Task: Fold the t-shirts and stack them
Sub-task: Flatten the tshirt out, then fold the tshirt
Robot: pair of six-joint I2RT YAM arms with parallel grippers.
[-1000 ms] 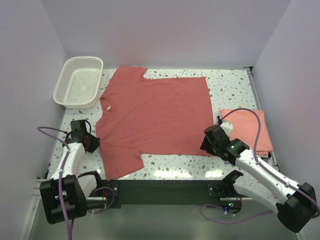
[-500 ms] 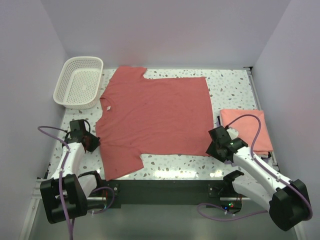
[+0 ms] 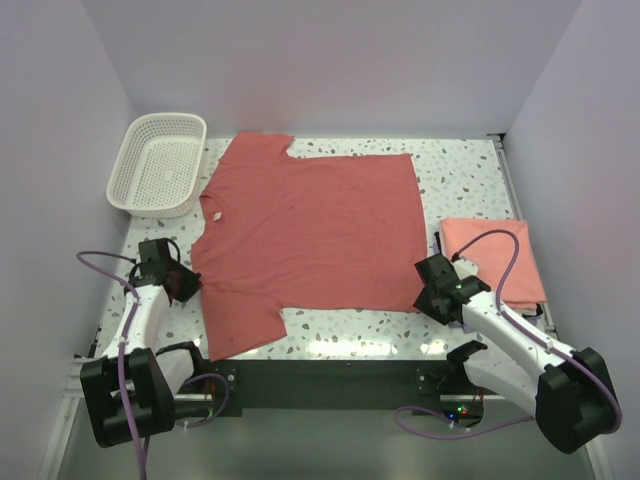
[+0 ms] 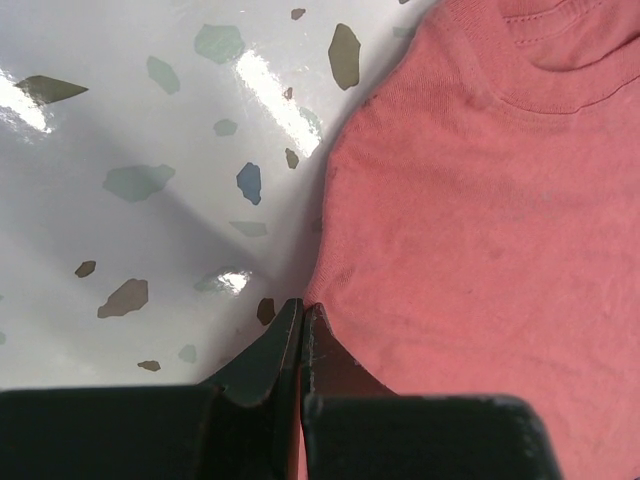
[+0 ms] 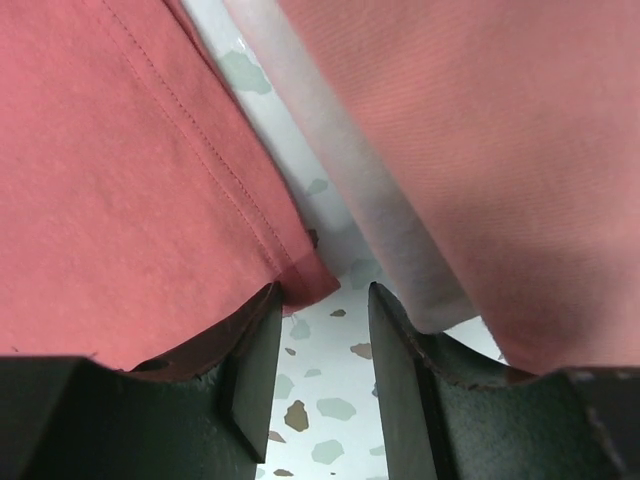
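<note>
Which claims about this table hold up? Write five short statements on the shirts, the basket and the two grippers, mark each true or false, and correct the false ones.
1. The dusty red short-sleeved cloth t-shirt lies spread flat on the speckled table. True.
2. The white plastic lattice basket holds a shirt. False: it is empty.
3. The right gripper is open at the red shirt's hem corner. True.
4. The left gripper is wide open. False: its fingers are closed together at the red shirt's edge.
5. The lighter salmon pink cloth shirt lies on top of the red one. False: it lies apart, by the table's right edge.
</note>
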